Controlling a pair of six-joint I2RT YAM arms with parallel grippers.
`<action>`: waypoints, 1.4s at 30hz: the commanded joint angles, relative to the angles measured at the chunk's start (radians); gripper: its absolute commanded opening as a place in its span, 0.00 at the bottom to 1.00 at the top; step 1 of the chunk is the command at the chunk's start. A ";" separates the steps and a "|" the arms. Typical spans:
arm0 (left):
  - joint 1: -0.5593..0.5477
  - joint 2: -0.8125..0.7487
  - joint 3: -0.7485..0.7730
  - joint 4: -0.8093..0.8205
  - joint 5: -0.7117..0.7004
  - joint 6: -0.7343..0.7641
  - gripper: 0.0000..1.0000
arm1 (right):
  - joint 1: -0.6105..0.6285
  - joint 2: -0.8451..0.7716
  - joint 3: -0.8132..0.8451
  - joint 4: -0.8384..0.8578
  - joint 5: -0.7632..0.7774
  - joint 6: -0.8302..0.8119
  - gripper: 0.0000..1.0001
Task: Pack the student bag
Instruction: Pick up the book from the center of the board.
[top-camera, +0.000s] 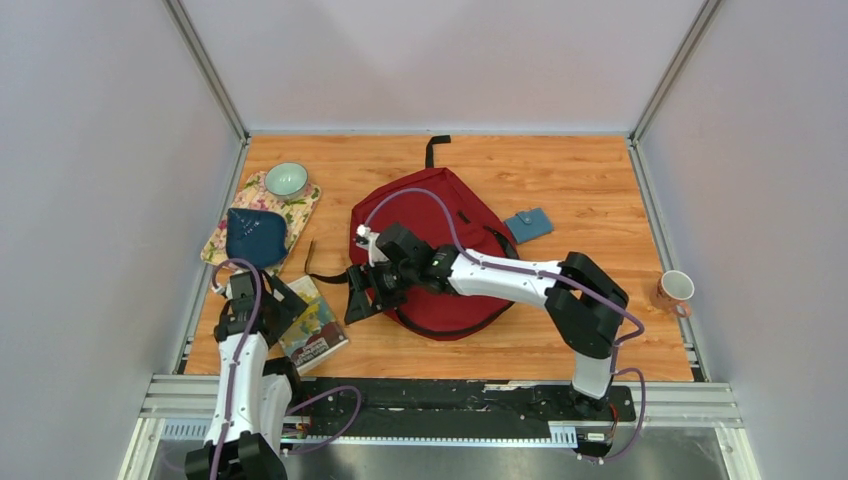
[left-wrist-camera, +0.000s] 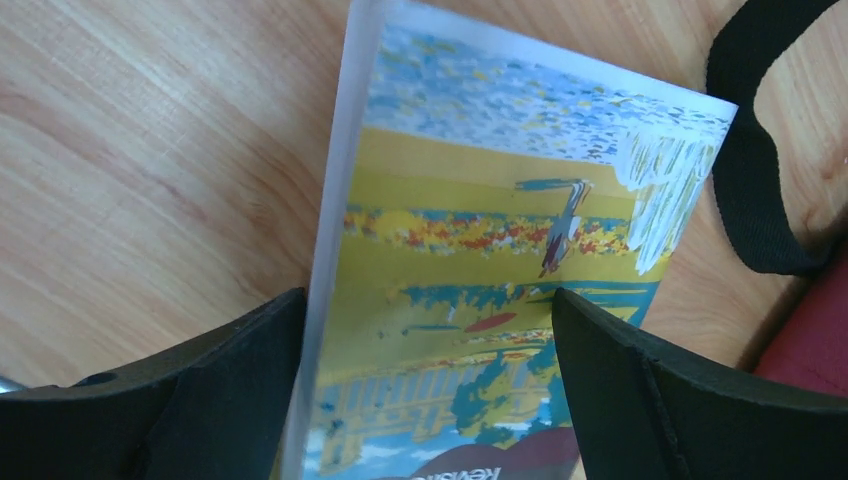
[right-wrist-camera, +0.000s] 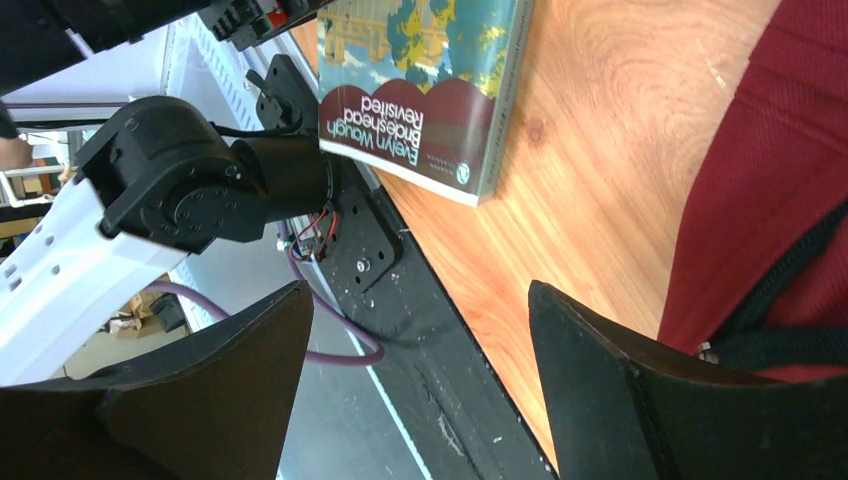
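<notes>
Just beside the spread right hand (right-wrist-camera: 418, 295) — the student bag (top-camera: 425, 210), flat.

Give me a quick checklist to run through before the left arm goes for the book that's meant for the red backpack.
1. left claw open: ok, its jaws are spread wide, one beside the book and the other over its cover.
2. book lying flat on the table: ok.
3. black strap clear of the book: cannot tell, it runs right by the book's far corner.
4. right claw empty: ok, it is open with nothing between its jaws.
5. student bag open for packing: cannot tell, the right arm covers part of it.
</notes>
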 joint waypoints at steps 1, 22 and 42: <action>0.007 -0.018 -0.054 0.075 0.195 -0.047 0.97 | 0.019 0.072 0.094 -0.021 0.027 -0.028 0.82; 0.005 -0.179 -0.104 0.067 0.358 -0.110 0.76 | 0.031 0.353 0.344 -0.198 0.303 -0.050 0.84; 0.007 -0.219 -0.107 0.119 0.485 -0.140 0.45 | 0.031 0.342 0.258 -0.093 0.122 -0.034 0.75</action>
